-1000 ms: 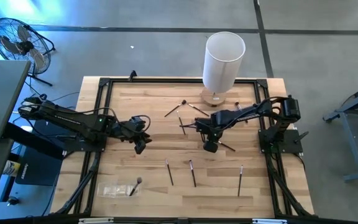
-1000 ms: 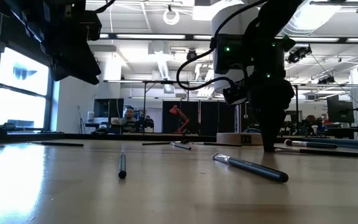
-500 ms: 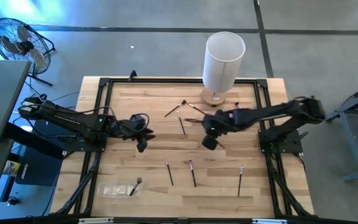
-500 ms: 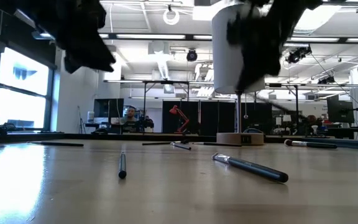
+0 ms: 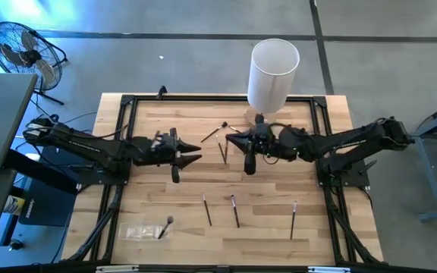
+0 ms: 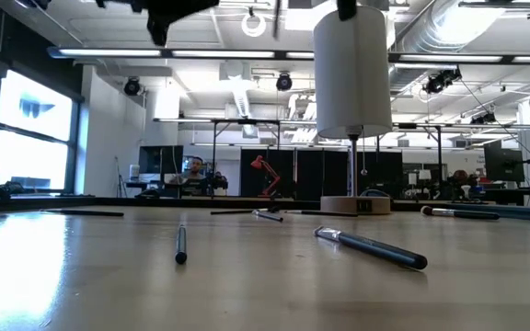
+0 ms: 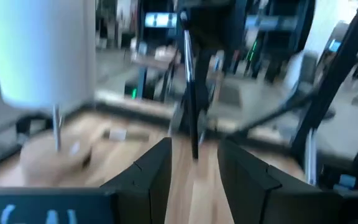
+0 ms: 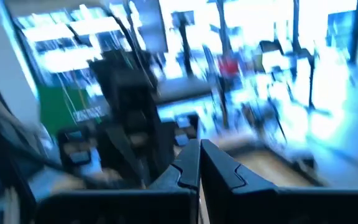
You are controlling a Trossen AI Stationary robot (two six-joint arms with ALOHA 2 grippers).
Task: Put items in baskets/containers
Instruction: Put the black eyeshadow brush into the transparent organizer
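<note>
My right gripper (image 5: 238,145) is raised over the table's middle and points level toward the left edge. It is shut (image 8: 199,169) on a thin dark brush (image 7: 189,99) that stands nearly upright. Facing it, my left gripper (image 5: 196,158) is also raised and level, open (image 7: 194,169), a short way from the brush. Several more brushes lie flat on the table (image 5: 205,209) (image 5: 234,211) (image 5: 293,218) (image 5: 222,152) (image 5: 211,134). The see-through bag (image 5: 137,231) lies flat near the front left corner, with one brush (image 5: 165,226) at its right end. My right gripper pinches the brush between its two shut fingers near the brush's upper part (image 7: 186,38). It comes in level from the table's right side, and blur hides the exact spot. The brush is lifted clear and hangs nearly upright below the fingers.
A tall white cylinder (image 5: 273,70) on a round wooden base (image 5: 260,119) stands at the far edge, just behind my right gripper. A black frame (image 5: 127,102) runs around the tabletop. In the low view brushes (image 6: 180,244) (image 6: 372,248) lie on the near wood.
My right gripper has risen from the table with a brush, moved toward the far left and tipped from pointing down to level. My left gripper has risen, moved right toward it and tipped level. The brush that lay right of centre is lifted clear.
</note>
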